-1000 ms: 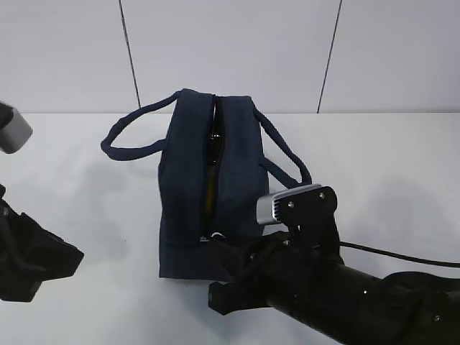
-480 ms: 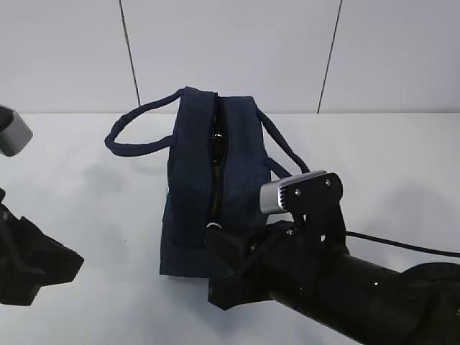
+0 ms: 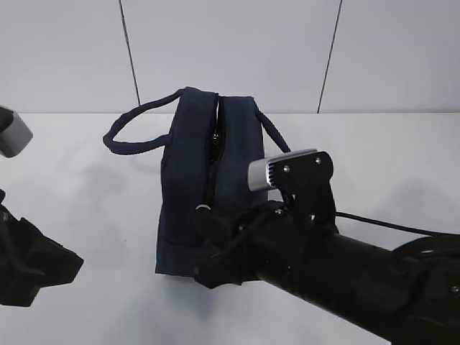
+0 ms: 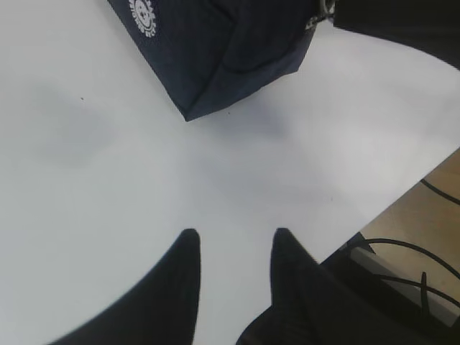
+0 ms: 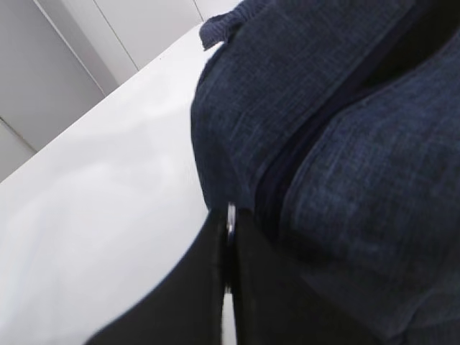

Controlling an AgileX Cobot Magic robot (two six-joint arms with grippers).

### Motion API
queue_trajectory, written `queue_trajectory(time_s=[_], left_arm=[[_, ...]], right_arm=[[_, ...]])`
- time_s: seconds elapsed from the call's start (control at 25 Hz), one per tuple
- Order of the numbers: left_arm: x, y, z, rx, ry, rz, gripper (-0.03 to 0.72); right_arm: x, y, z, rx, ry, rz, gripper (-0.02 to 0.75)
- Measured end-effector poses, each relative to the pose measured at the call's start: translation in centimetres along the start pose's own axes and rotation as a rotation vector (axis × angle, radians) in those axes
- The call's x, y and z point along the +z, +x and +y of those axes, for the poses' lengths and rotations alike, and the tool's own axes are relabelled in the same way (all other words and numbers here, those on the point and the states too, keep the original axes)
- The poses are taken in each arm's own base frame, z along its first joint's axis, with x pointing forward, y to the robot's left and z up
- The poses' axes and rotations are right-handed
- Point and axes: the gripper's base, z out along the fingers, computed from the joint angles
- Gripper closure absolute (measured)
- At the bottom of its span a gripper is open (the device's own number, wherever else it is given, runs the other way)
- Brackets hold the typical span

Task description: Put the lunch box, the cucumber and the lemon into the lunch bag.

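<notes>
**Right pincer pinches the zipper ring at the bag's near end**

Right gripper [image 5: 228, 237] has its two dark fingers pressed together on the metal ring pull [image 5: 231, 215], with only a sliver of the ring showing between them. It sits against the near end of the lunch bag [image 3: 190, 194], low on the seam.

Left gripper [image 4: 231, 248] hangs above the white table [image 4: 108, 165] with a narrow gap between its fingers and nothing in it, well apart from the bag's corner.

Standing upright on the table, the bag is boxy, dark navy and woven, with a white round emblem [image 4: 144, 14] on one side. One padded handle [image 3: 136, 129] loops out to the left.

Its top seam is a thin dark slit; what lies inside cannot be made out. The right arm covers the bag's near lower corner in the exterior view.
</notes>
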Motion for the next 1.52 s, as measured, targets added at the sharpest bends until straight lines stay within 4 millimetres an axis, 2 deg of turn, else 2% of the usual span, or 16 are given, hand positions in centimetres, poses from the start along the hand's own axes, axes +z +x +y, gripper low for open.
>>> queue_trajectory(time_s=[0.28, 0.56, 0.8, 1.0, 1.16, 1.32, 1.52], left_arm=[[0.0, -0.1, 0.0, 0.000, 0.000, -0.012, 0.448], [0.1, -0.3, 0.1, 0.008, -0.006, -0.033, 0.448], [1.6, -0.6, 0.3, 0.010, -0.023, -0.001, 0.448], [2.3, -1.1, 0.4, 0.021, -0.033, -0.026, 0.448], [2.7, -1.7, 0.7, 0.061, -0.058, -0.071, 0.446], [3.6, -2.5, 0.9, 0.100, -0.078, -0.132, 0.400], [5.8, -3.2, 1.1, 0.122, -0.089, -0.163, 0.282]], right_arm=[[0.8, -1.1, 0.5, -0.016, -0.005, -0.004, 0.751], [-0.1, -2.8, 1.0, -0.062, 0.003, -0.042, 0.751], [0.1, -4.1, 1.4, -0.116, 0.011, -0.062, 0.751], [0.9, -5.8, 2.0, -0.200, 0.025, -0.065, 0.751], [1.1, -6.3, 2.2, -0.228, 0.029, -0.059, 0.751], [1.1, -6.2, 2.2, -0.239, 0.031, -0.045, 0.751], [1.1, -6.2, 2.2, -0.239, 0.031, -0.045, 0.751]])
